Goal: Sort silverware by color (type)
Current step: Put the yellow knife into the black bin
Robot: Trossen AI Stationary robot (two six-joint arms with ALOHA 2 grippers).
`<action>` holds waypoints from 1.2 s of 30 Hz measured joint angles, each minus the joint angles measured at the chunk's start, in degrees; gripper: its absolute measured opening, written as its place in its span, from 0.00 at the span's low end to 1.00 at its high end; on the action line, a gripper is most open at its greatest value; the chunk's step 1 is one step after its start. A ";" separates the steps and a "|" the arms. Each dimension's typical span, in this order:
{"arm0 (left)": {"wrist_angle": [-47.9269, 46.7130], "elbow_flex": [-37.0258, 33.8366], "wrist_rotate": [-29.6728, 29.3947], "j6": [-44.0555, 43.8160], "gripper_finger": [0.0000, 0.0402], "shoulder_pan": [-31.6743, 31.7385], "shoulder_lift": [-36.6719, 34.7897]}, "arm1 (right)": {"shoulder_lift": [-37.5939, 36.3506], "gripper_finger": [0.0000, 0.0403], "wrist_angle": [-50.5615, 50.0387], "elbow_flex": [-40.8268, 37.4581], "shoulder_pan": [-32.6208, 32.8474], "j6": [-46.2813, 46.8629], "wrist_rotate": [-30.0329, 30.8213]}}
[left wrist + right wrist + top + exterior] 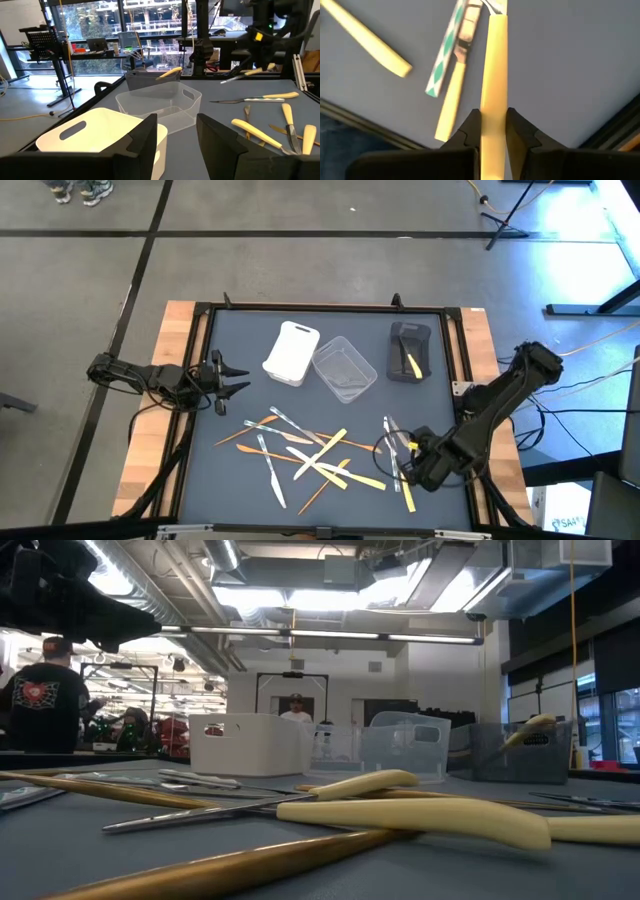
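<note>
On the dark grey mat of the counter [230,340], the right arm's pincer [418,465] sat low near the front right corner, its two dark fingers [470,131] closed snugly on the handle of a pale yellow plastic utensil [493,75]. In the right wrist view that yellow handle ran straight out from between the fingers, with another slim yellow piece [451,102] and a piece with a green-and-white patterned handle [445,55] lying just beside it on the mat.

The rest of the silverware, a loose scatter of yellow, clear and tan wood-like forks, knives and spoons [310,455], lay crossed over one another in the front middle of the counter, to the left of the right pincer.

Behind the scatter stood three tubs in a row: a white rectangular plastic tub [291,353], a clear rectangular plastic tub [344,369] touching it, and a dark grey rectangular tub [409,351] set apart to the right. One yellow utensil [414,365] leaned inside the dark grey tub.

The left arm's pincer [226,377] waited at the left edge of the counter, its fingers partly open and holding nothing, pointed toward the white tub.
</note>
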 joint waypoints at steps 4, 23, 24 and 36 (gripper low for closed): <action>0.00 0.00 0.00 0.00 0.33 -0.02 0.00 | -3.50 0.10 -1.39 0.02 -3.17 -3.45 0.73; -0.01 0.00 0.00 0.01 0.33 0.00 0.00 | -22.49 0.10 -13.03 0.07 -21.74 -11.30 0.16; -0.02 0.00 0.00 0.02 0.33 -0.02 0.00 | -23.24 0.10 -13.92 0.07 -22.99 -11.94 0.16; 0.00 0.00 0.00 0.00 0.33 -0.02 0.00 | -26.55 0.10 -18.12 0.07 -39.35 -27.01 -5.04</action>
